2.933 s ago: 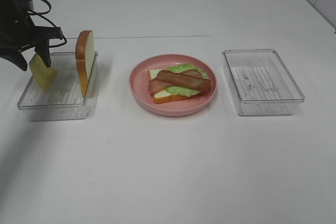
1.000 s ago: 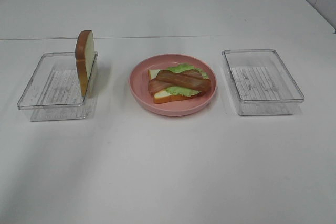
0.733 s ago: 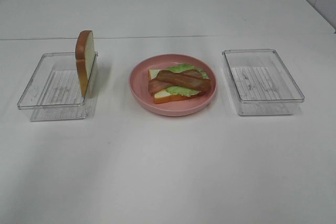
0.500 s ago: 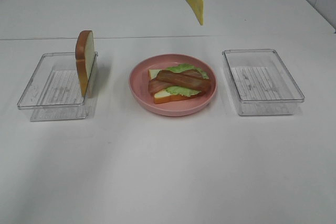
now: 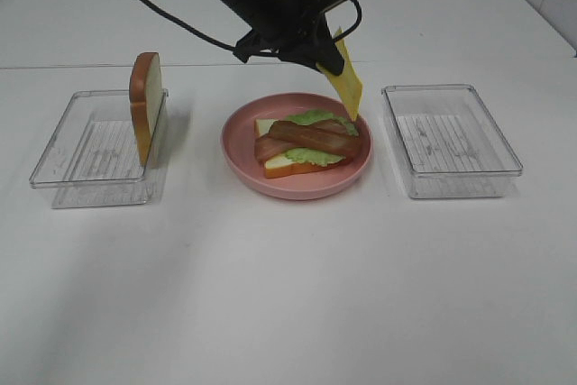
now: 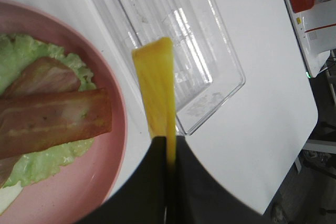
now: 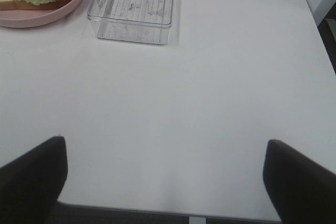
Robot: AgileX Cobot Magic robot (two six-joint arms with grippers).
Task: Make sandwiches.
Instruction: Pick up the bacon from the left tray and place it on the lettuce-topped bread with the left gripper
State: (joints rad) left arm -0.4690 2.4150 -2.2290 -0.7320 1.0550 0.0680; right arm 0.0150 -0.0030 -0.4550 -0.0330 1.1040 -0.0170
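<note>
My left gripper [image 5: 329, 53] reaches across from the back left and is shut on the yellow cheese square [image 5: 345, 87]. The cheese hangs edge-down, with its lower corner just above the back right of the stack. In the left wrist view the cheese [image 6: 155, 87] sticks out from between the fingers [image 6: 147, 182]. The pink plate [image 5: 297, 188] holds a bread slice [image 5: 287, 166], lettuce [image 5: 311, 118] and two bacon strips [image 5: 311, 139]. The second bread slice [image 5: 146, 101] stands on edge in the left tray [image 5: 81, 169]. My right gripper [image 7: 163, 148] is open and empty above bare table.
An empty clear tray [image 5: 451, 137] stands right of the plate; it also shows in the left wrist view [image 6: 173, 40] and in the right wrist view [image 7: 134, 3]. The plate's rim [image 7: 37, 20] shows in the right wrist view. White table lies in front of the plate.
The left gripper carried the cheese up out of the left tray, rightward along the top of the view, then down to the plate's back right side.
</note>
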